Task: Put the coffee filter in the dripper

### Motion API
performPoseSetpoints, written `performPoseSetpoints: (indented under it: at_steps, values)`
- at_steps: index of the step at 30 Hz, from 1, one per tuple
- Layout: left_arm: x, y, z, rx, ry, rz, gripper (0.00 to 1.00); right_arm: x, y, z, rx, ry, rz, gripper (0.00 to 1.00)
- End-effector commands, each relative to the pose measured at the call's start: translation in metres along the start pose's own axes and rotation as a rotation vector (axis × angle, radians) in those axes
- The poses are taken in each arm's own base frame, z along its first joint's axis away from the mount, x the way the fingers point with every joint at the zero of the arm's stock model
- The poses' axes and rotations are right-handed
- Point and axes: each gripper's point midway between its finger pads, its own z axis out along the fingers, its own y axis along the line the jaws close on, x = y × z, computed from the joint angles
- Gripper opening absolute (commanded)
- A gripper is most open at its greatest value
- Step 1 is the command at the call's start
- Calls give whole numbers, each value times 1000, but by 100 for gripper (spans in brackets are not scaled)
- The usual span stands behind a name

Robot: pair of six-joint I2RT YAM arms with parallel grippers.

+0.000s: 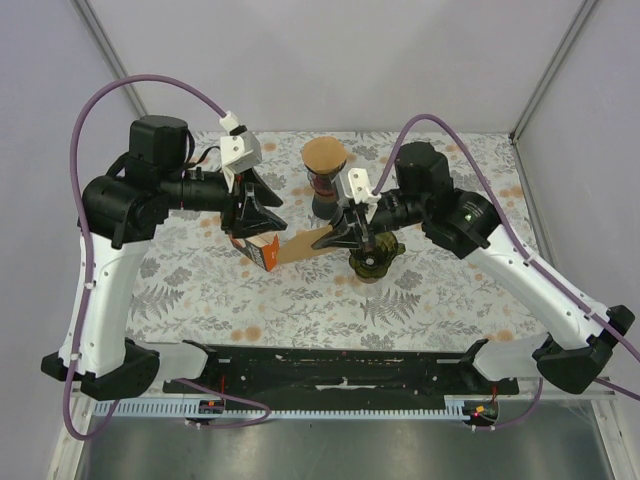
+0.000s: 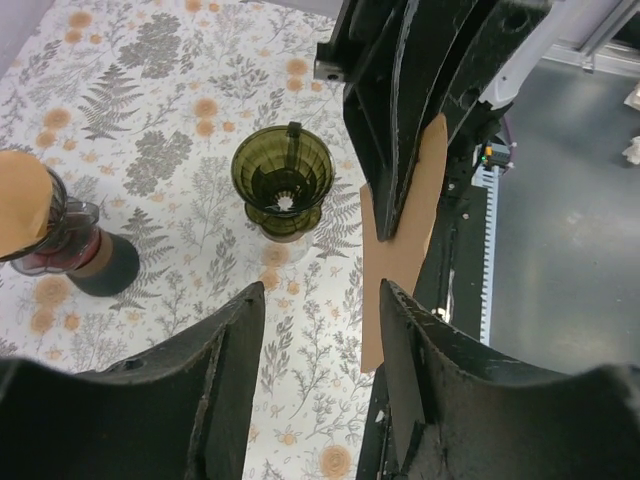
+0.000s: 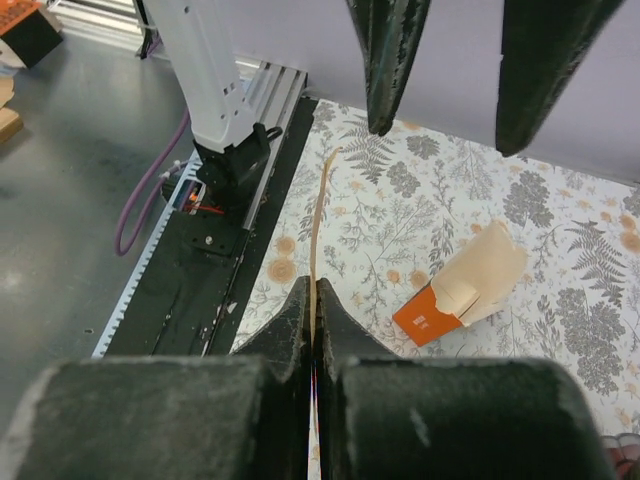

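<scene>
My right gripper (image 1: 340, 236) is shut on a flat brown coffee filter (image 1: 305, 246) and holds it above the table; the wrist view shows the filter edge-on (image 3: 316, 215) between the closed fingers (image 3: 314, 300). The green glass dripper (image 1: 372, 262) stands upright just below and right of that gripper, and is empty in the left wrist view (image 2: 283, 180). My left gripper (image 1: 256, 216) is open and empty (image 2: 320, 340). The filter's free end (image 2: 405, 240) reaches beside its right finger (image 2: 415, 370); I cannot tell whether they touch.
An orange filter box (image 1: 258, 252) with its flap open lies under the left gripper (image 3: 455, 295). A dark carafe (image 1: 324, 185) with a brown filter on top stands behind the dripper (image 2: 70, 250). A black rail (image 1: 340, 370) runs along the near table edge.
</scene>
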Motion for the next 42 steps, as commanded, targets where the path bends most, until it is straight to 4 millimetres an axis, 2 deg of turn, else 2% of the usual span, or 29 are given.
performPoseSetpoints:
  at_steps: [1, 4, 7, 14, 19, 21, 23, 25, 28, 32, 39, 42]
  values:
    - [-11, -25, 5, 152, -61, -40, 57, 4, 1, 2, 3, 40, -60, 0]
    - [-17, -41, 3, 245, -95, -54, 52, 4, -2, 4, 3, 46, -47, 0]
    - [-15, -47, 3, 267, -92, -47, 43, 5, -3, 5, 4, 47, -43, 0]
    - [4, -36, 18, 220, -26, -82, 39, -1, -3, 9, -3, 40, -44, 0]
    - [5, -26, 22, 165, -7, -72, 22, 1, -5, 11, 0, 45, -41, 0]
    - [3, -25, 22, 155, -9, -73, 12, 0, -4, 11, -1, 44, -44, 0]
    - [-1, -25, 20, 152, -20, -67, 8, 1, -4, 10, 2, 47, -46, 0]
    - [-8, -28, 17, 156, -35, -52, 9, 1, -5, 9, 10, 51, -49, 0]
    - [-14, -29, 14, 152, -46, -31, 17, 3, -4, 9, 8, 56, -47, 0]
    - [-12, -28, 17, 157, -41, -41, 21, 3, -4, 8, 11, 56, -48, 0]
    - [1, -17, 20, 107, -2, -50, 16, 1, -2, 7, 9, 53, -55, 0]
    - [1, -12, 20, 76, 4, -48, 10, 1, -2, 8, 7, 54, -51, 0]
